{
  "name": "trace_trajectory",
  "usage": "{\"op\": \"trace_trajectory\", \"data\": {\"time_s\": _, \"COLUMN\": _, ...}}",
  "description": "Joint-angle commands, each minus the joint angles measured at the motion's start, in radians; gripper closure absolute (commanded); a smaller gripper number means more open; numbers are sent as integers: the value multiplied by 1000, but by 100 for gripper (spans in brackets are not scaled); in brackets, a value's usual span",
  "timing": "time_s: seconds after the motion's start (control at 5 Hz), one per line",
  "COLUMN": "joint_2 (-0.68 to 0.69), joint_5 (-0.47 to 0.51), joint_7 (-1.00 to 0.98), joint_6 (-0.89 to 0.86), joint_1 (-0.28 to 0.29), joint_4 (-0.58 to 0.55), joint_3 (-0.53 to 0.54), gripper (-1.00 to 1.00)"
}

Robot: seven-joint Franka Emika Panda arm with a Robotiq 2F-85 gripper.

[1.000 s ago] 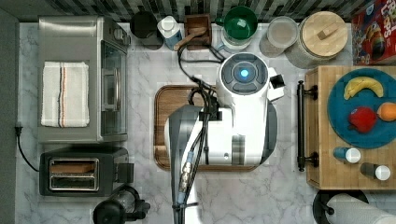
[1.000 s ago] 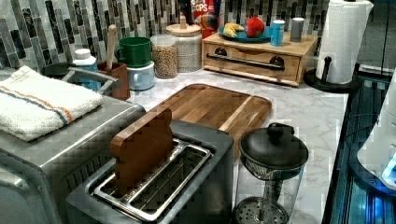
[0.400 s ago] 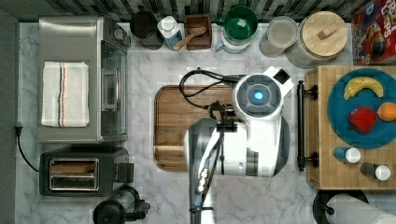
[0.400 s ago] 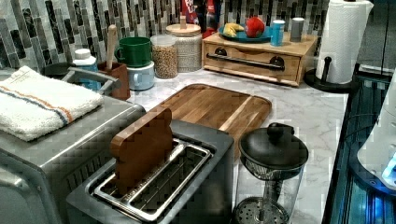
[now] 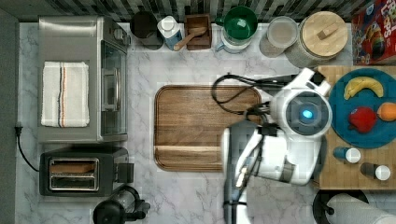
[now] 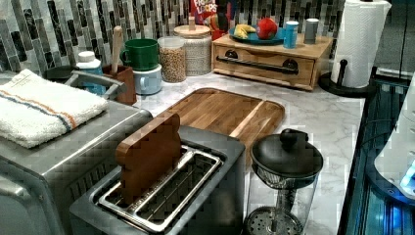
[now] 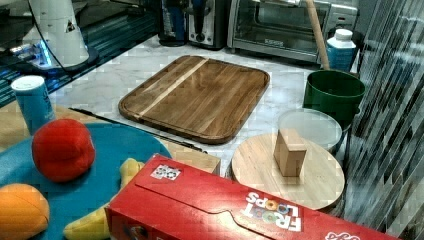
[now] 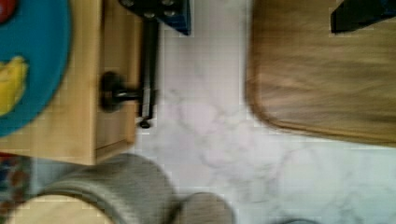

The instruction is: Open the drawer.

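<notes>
The drawer (image 6: 266, 61) sits at the back of the marble counter in the left view, a light butcher-block front under a blue plate (image 6: 254, 37) of fruit; its handle (image 6: 258, 63) is a long slim black bar on two round posts, and the front looks flush with the unit. In the wrist view the bar (image 8: 148, 70) runs along the wood face with one post (image 8: 112, 91) in sight. The gripper (image 8: 261, 11) hangs over it: one dark finger (image 8: 362, 14) over the tray (image 8: 327, 74), the other by the handle, spread wide, I think, though both are cut off. In the right view a red box (image 7: 220, 205) reads "FROOT LOOPS".
</notes>
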Motion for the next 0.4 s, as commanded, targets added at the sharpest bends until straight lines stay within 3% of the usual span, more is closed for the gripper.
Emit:
{"op": "trace_trajectory", "data": {"time_s": 0.2, "joint_2": 39, "joint_5": 3, "joint_7": -104, "joint_6": 105, "joint_1": -40, "joint_4": -70, "joint_3": -44, "gripper": -100}}
{"op": "trace_trajectory", "data": {"time_s": 0.4, "joint_2": 51, "joint_5": 24, "joint_7": -120, "joint_6": 167, "joint_1": -39, "joint_4": -97, "joint_3": -55, "gripper": -100}}
